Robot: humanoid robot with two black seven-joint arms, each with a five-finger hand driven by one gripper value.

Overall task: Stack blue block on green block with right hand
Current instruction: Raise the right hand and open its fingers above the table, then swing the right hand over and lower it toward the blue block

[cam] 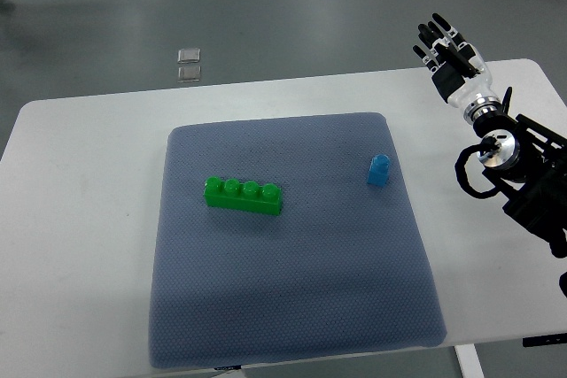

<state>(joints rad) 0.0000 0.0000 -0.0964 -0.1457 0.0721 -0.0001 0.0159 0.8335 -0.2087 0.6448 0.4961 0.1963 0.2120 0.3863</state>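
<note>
On grey mat point(292, 307), green block point(244, 196) lengthwise left-right, blue block point(378, 170) upright, right hand point(450, 57) empty, fingers extended.

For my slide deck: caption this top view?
Right hand open beyond the mat; blue block and green block apart.

A white table point(80, 219) with rounded corners stands on a grey floor point(266, 6). A large grey-blue mat point(292, 307) lies flat on the table, covering most of its middle and reaching its near edge, with bare white surface left on both sides.
</note>
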